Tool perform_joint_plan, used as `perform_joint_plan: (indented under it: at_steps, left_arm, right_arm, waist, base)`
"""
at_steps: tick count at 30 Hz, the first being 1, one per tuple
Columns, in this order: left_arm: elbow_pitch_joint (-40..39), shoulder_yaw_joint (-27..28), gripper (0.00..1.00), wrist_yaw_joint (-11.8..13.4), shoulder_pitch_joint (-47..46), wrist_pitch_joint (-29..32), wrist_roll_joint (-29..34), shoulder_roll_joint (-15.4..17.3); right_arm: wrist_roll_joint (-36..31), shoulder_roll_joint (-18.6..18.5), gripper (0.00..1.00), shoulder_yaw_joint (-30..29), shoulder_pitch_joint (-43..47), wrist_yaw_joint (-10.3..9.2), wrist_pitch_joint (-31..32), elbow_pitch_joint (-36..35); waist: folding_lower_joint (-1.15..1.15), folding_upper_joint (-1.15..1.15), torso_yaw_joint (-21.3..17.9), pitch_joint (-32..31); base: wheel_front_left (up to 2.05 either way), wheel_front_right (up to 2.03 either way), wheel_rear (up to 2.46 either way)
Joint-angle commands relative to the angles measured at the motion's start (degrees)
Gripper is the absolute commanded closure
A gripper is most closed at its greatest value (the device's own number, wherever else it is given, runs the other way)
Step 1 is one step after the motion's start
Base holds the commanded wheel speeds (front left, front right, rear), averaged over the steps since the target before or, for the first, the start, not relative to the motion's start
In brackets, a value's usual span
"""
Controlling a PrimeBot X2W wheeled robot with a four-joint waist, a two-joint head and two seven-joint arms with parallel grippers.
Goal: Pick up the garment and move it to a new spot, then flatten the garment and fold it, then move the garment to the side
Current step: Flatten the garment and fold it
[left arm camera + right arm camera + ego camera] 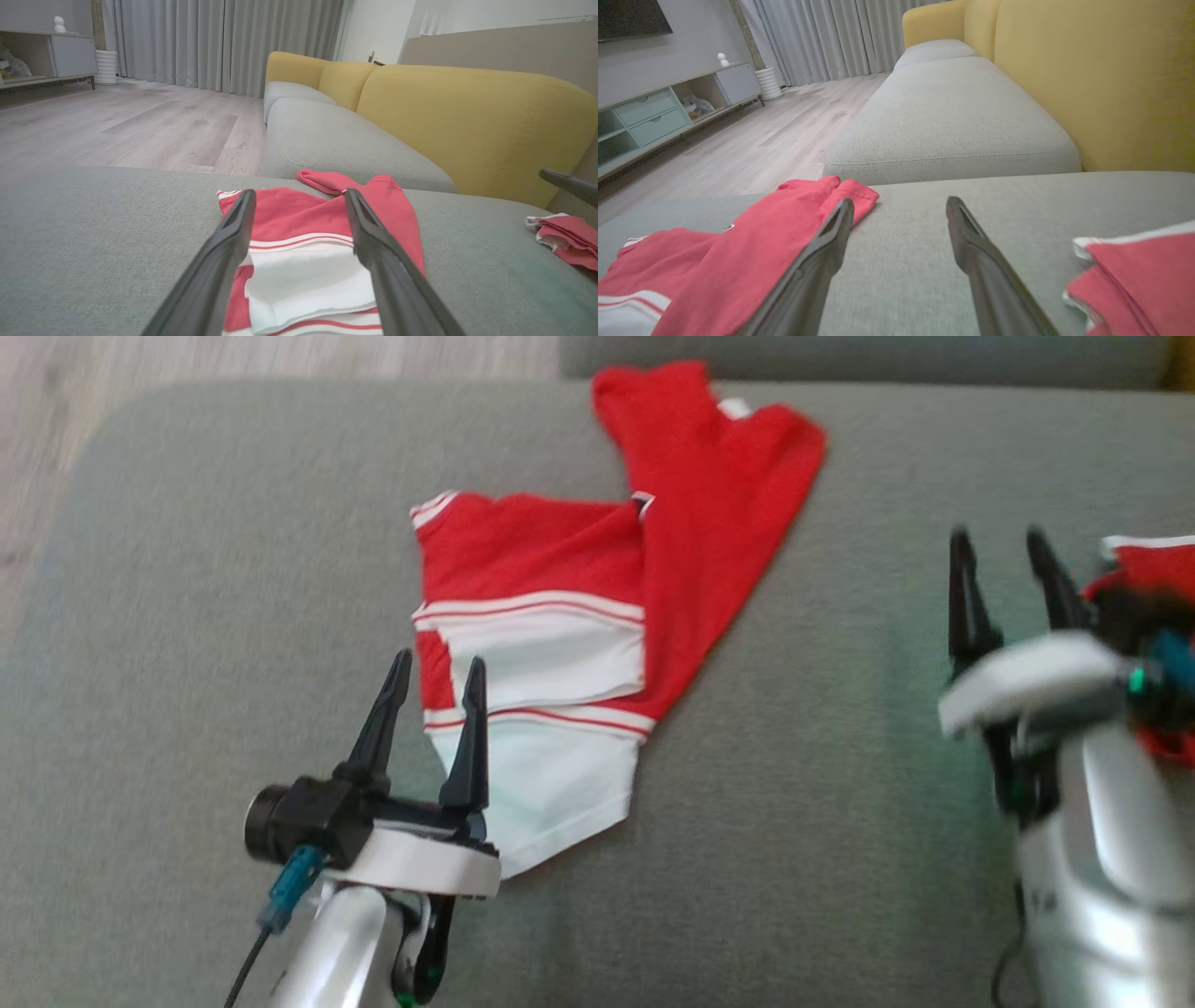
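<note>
Garment [551,644]: half folded, flat on the cushion [187,616].
Left gripper [440,659]: at the garment's near edge, jaws spread, likely ready to grab it.
Right gripper [998,534]: right of the garment, jaws spread, holding nothing.

The garment [579,616] is thin, matt red-and-white cloth, soft and lightly creased. The sofa seat [840,821] is coarse grey woven fabric, and the sofa back [467,121] is a finer yellow weave. The left gripper [439,663] pairs dull black plastic fingers with a glossy pale wrist casing [420,868]. The floor [140,126] is pale wood-grain board with a low sheen.
</note>
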Motion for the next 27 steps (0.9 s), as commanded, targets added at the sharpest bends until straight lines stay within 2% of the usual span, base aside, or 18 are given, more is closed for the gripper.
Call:
perform_joint_plan:
  at_steps: [1,8,12,18,27]
  left_arm:
    - [-1.8,1.4,0.0,-0.2,-1.9,-0.3,-0.2,0.2]
    - [-1.9,-1.8,0.0,-0.4,-5.4,-0.3,-1.4,0.2]
    - [-2.2,-3.3,0.0,0.3,-7.5,-0.3,-2.7,0.2]
    - [-2.6,-5.3,0.0,0.9,-9.1,-0.3,-3.6,0.2]
    - [-3.3,-6.7,0.0,1.8,-9.8,-0.3,-4.6,0.2]
  right_arm:
    - [-0.5,0.0,0.0,1.1,-2.8,-0.04,0.6,-1.3]
    - [-4.4,0.0,0.0,-4.5,-17.3,-0.04,6.8,11.1]
    - [-9.6,-1.6,0.0,-6.8,-23.7,-0.04,8.4,17.7]
    - [-14.0,-4.3,0.0,-11.1,-30.2,-0.04,9.6,27.1]
    - [-19.8,-6.7,0.0,-13.9,-36.1,-0.04,9.8,36.6]
  waist:
    - [-0.01,0.0,2.4,2.9]
    - [-0.01,0.0,7.2,7.5]
    - [-0.01,0.0,10.2,9.7]
    - [-0.01,0.0,13.2,11.5]
    - [-0.01,0.0,15.1,13.7]
  base:
    - [0.0,0.0,0.0]
    - [0.0,0.0,0.0]
    - [0.0,0.0,0.0]
    - [0.0,0.0,0.0]
    - [0.0,0.0,0.0]
